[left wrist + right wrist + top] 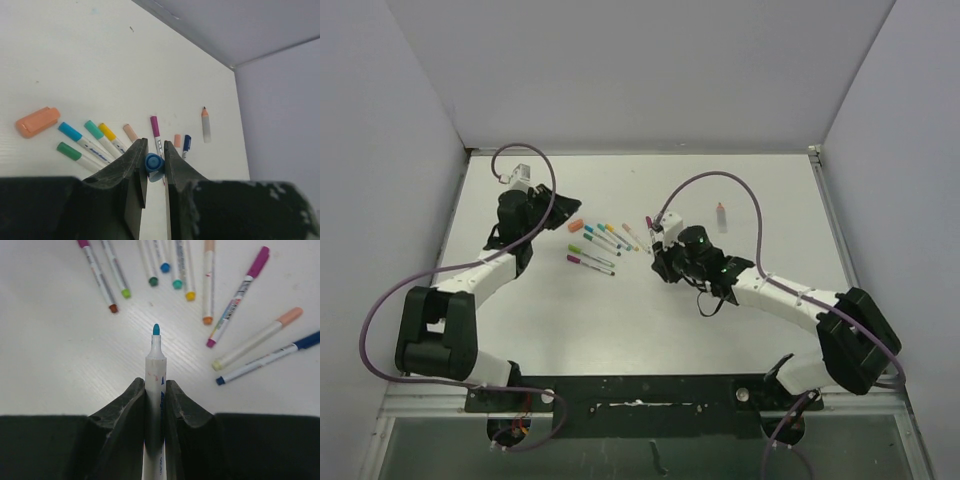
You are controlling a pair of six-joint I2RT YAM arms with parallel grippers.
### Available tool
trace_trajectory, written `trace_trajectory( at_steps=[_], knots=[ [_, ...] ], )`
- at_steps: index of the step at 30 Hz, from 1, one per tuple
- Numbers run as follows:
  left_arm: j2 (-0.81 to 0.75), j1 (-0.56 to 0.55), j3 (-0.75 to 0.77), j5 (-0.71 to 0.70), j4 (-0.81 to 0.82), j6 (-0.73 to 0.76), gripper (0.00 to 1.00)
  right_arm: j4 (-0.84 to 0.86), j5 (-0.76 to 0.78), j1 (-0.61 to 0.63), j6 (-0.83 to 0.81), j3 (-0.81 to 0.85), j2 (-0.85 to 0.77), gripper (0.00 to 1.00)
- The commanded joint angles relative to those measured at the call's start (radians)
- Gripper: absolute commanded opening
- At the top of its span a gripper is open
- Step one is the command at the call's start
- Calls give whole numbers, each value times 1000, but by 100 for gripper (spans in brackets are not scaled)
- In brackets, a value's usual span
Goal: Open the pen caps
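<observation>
The left tool (154, 148) pinches a small blue cap (153, 162) between its two black, matte fingers. The cap is a short round plastic tube, seen end-on. The right tool (155, 385) is pressed on a thin white pen barrel (155, 360), whose bare blue-green tip points forward. The white worktop (100, 55) shows a fine lined grain. On it lie more pens in a loose fan with smooth caps on them: a teal cap (90, 126), a yellow cap (106, 131) and a magenta cap (154, 125). A fatter, flattish orange cap (37, 121) lies at the end of the row.
</observation>
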Motion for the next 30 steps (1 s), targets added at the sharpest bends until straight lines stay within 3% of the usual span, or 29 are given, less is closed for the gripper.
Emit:
trace_trajectory(
  at_steps=[1, 6, 11, 30],
  knots=[
    [43, 32, 137, -40, -150, 114, 0, -107, 74, -130, 69, 93, -35, 0],
    [117, 63, 258, -83, -316, 218, 0, -197, 83, -313, 109, 212, 31, 0],
    [204, 90, 315, -101, -350, 238, 0, -235, 91, -406, 116, 306, 121, 0],
    [424, 111, 355, -91, -355, 279, 0, -244, 63, -469, 88, 430, 289, 0]
  ],
)
